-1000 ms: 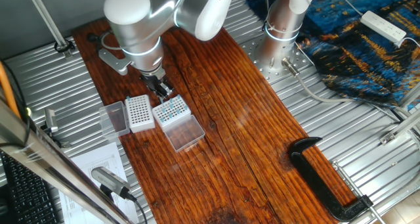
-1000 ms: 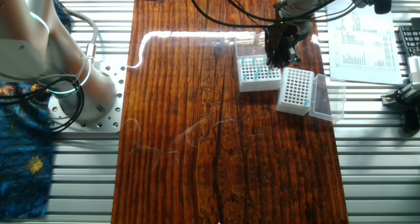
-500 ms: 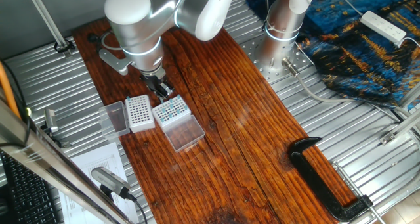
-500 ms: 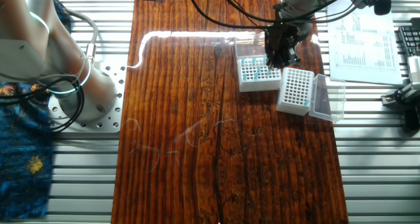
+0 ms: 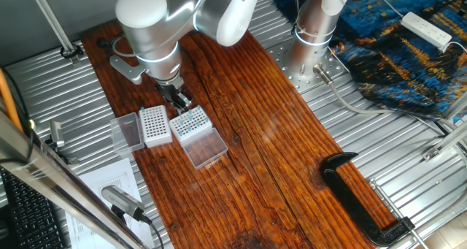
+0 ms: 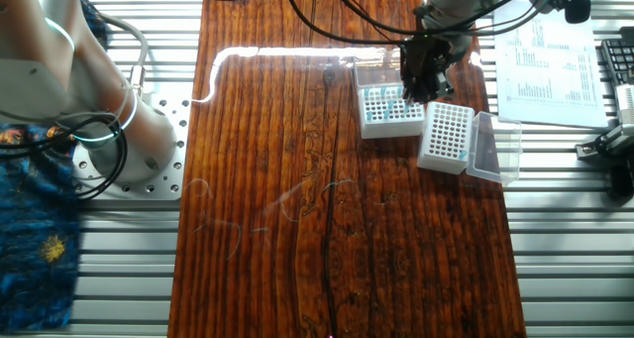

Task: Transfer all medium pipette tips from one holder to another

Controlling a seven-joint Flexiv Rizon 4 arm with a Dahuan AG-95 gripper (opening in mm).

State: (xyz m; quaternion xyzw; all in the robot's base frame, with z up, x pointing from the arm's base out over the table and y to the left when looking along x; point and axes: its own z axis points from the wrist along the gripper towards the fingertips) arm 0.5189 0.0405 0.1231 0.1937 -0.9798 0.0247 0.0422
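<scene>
Teal tips [image 6: 384,105] sit in the white rack [image 5: 191,123] directly under the gripper [image 5: 179,100], the other white rack [image 5: 154,125] just left in frame; jaw opening unreadable.

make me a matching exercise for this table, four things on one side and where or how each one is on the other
Things:
1. white rack under the gripper
2. other white rack
3. black clamp
4. gripper

Descriptions:
A. lies on the wooden board's edge, away from the racks
B. grid of holes mostly without tips, smoky lid open beside it
C. holds teal tips, clear lid open flat
D. right over the rack with teal tips

Pairs: 1-C, 2-B, 3-A, 4-D
</scene>
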